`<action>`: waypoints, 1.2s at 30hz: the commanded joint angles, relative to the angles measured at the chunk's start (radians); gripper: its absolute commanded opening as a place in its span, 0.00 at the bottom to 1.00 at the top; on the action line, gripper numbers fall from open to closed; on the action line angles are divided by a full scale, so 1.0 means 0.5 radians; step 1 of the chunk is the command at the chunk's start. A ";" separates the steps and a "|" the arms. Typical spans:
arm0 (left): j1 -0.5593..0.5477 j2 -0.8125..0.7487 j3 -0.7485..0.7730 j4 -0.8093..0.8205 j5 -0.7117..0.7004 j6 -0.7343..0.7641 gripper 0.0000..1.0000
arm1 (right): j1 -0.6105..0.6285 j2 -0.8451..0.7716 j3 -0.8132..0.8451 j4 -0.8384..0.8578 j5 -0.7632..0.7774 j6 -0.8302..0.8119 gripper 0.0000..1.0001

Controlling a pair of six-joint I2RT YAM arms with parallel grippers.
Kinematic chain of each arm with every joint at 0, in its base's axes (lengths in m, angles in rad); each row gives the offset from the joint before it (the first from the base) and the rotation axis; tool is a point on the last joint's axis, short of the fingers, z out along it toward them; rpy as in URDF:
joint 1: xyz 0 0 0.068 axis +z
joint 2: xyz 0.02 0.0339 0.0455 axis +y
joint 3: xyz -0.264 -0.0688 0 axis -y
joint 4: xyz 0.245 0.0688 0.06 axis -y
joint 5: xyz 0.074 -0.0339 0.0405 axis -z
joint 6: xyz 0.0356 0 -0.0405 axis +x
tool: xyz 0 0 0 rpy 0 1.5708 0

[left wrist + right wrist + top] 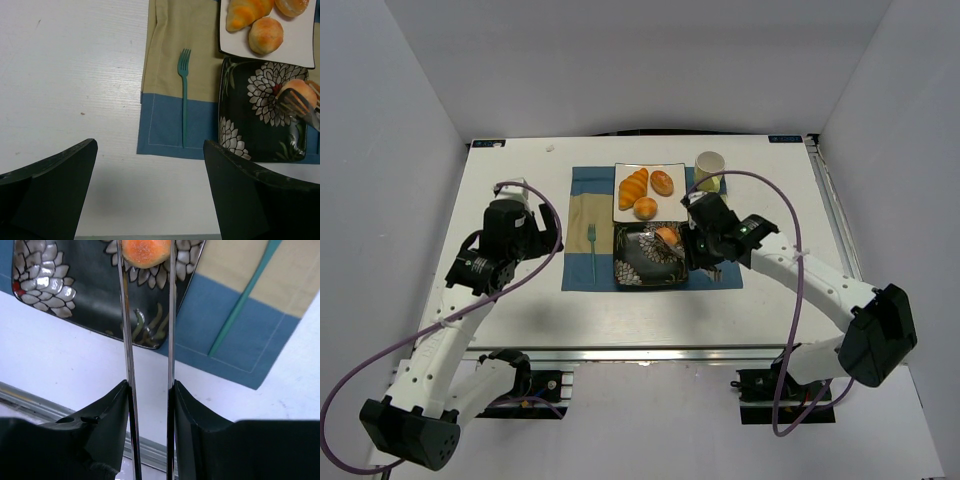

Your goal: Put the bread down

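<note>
The bread (667,236) is a small round golden-orange bun pinched between the tips of metal tongs (128,340). It hangs over the far right part of the dark floral plate (638,265). My right gripper (705,245) is shut on the tongs' two arms; in the right wrist view (149,395) the bread (146,252) shows at the top over the plate (85,285). In the left wrist view the bread (298,95) sits in the tongs (307,110) above the plate (250,130). My left gripper (150,190) is open and empty over bare table, left of the mat (545,235).
A white square plate (672,205) behind the dark one holds a croissant (633,187), an oval roll (662,182) and another round bun (645,208). A cup (709,166) stands to its right. A teal fork (591,250) lies on the napkin and blue mat (582,180).
</note>
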 commanded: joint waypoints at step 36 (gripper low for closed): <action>0.000 -0.047 -0.063 0.004 0.032 -0.003 0.98 | 0.152 0.118 -0.085 0.263 0.013 0.150 0.61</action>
